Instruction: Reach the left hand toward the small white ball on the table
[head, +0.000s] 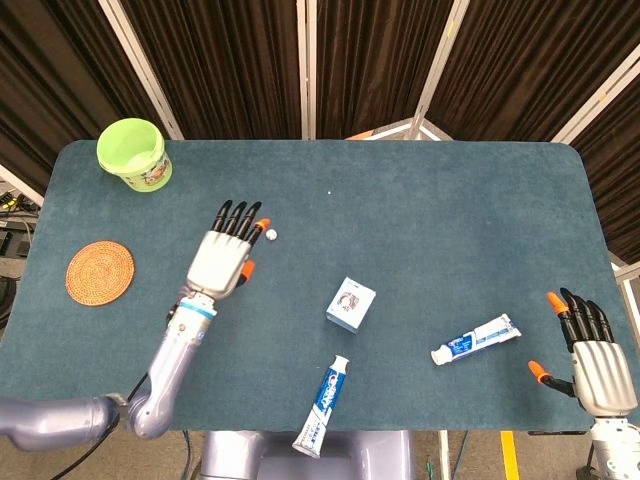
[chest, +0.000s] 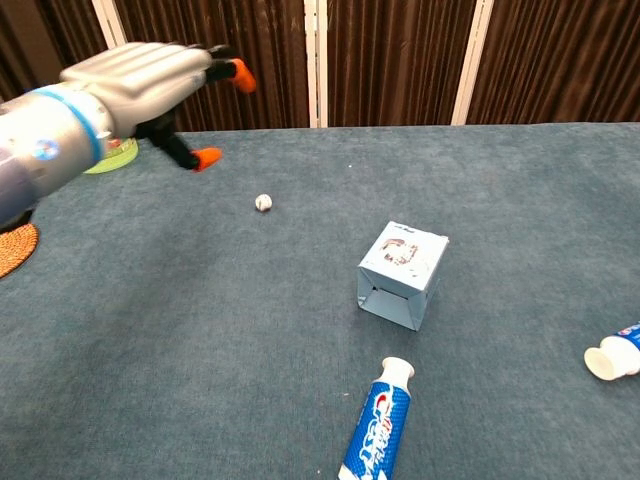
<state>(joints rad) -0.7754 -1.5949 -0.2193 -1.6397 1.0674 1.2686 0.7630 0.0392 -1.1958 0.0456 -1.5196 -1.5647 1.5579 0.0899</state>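
The small white ball (head: 270, 234) (chest: 263, 202) lies on the blue-green table (head: 420, 220), left of centre. My left hand (head: 224, 258) (chest: 150, 85) hovers above the table just left of the ball, fingers spread and holding nothing; its orange fingertip reaches close to the ball in the head view. In the chest view the hand is raised well above the surface. My right hand (head: 585, 352) stays at the table's near right corner, fingers apart and empty.
A green bucket (head: 134, 154) stands at the far left corner, a woven coaster (head: 100, 272) at the left edge. A small white box (head: 350, 304) (chest: 402, 273) sits mid-table, with two toothpaste tubes (head: 322, 405) (head: 475, 339) near the front edge.
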